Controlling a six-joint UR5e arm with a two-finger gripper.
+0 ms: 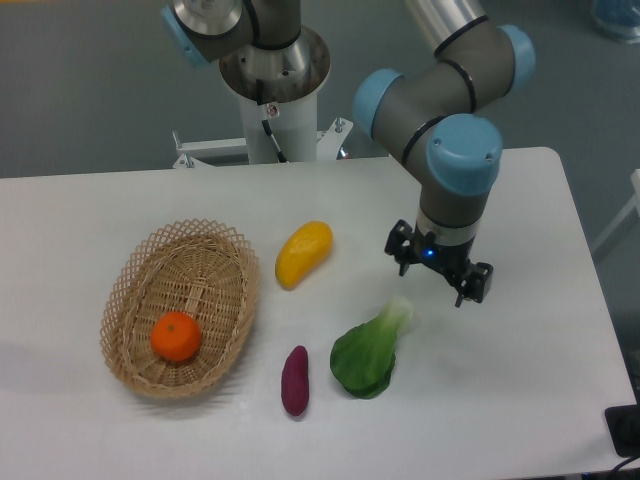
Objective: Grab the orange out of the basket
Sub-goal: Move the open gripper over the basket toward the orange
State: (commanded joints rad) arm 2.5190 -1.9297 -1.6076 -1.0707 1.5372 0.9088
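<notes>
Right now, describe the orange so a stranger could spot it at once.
Find the basket, the oval wicker one on the left of the table. The orange lies inside it, toward the near end. It is the only thing in the basket: small, round, bright orange, unlike the long yellow fruit outside.

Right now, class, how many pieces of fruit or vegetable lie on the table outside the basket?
3: the yellow fruit right of the basket, the purple one in front of it, and the green vegetable beside that. None looks hidden.
</notes>
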